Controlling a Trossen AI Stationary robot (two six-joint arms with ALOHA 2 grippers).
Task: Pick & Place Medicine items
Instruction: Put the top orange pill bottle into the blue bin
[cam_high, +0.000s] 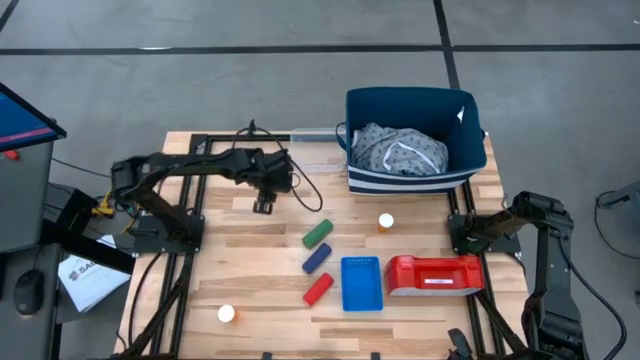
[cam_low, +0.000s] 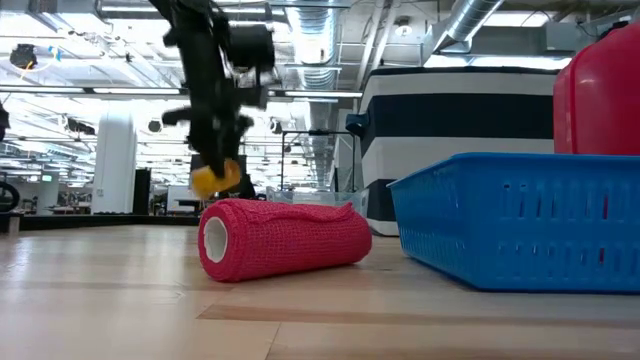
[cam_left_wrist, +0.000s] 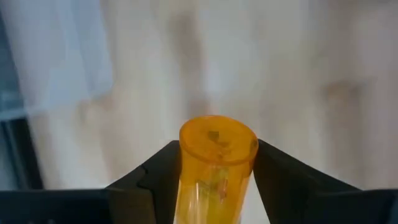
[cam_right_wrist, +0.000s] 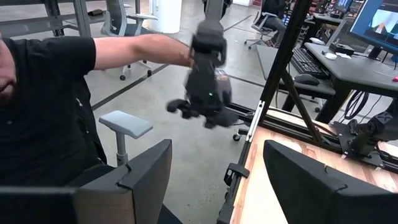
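The left pincer (cam_left_wrist: 214, 180) holds a small translucent orange plastic pill bottle (cam_left_wrist: 216, 167) squarely between its two dark fingers, gripped across the round body. In the high view this pincer (cam_high: 265, 205) hangs above the table just left of the centre of the frame. The bottle looks light, stiff and smooth-walled, so I judge it could slip or twist if pinched near an end; the mid-body hold seems the safe place.

Two more orange pill bottles with white round caps stand on the wooden table (cam_high: 250, 270): one (cam_high: 386, 221) right of centre, one (cam_high: 227, 314) at the lower left.

The blue plastic mesh basket (cam_high: 361, 284) at lower centre looks empty. The red plastic bin (cam_high: 434, 274) beside it shows nothing clear inside. The navy fabric bin (cam_high: 414, 140) at the upper right holds crumpled grey cloth.

The right pincer (cam_right_wrist: 217, 180), at the right edge of the table, waits with fingers spread wide, holding nothing.
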